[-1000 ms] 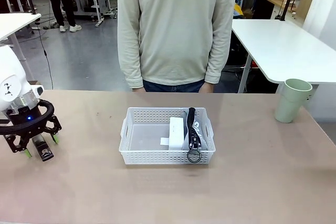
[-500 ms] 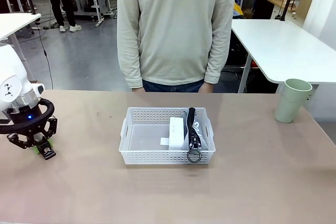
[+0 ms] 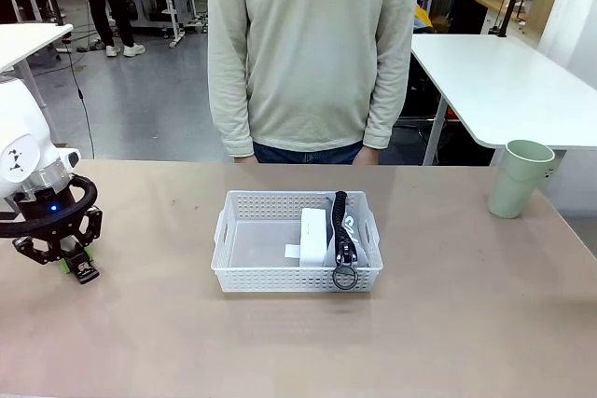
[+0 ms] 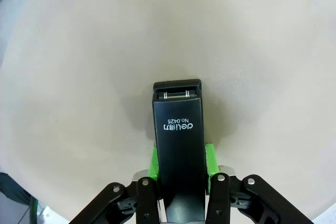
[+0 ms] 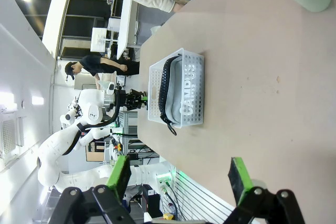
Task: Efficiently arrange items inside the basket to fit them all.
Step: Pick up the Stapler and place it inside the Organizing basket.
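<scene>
Black stapler (image 4: 178,129) clamped lengthwise between the left gripper's (image 4: 181,162) pads; white basket (image 3: 280,279) lies well off to its right; right gripper (image 5: 178,174) gapes empty.

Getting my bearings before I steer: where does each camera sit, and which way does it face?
Front: fixed on the robot's side, facing across the table at the person; left hand at picture left.
Left wrist: mounted above the left hand, looking down at the table; that hand is shut on the stapler.
Right wrist: mounted above the right hand, rolled sideways, looking across the table; that hand is open at the bottom.
Shared: front and right wrist both show basket and cup.
</scene>
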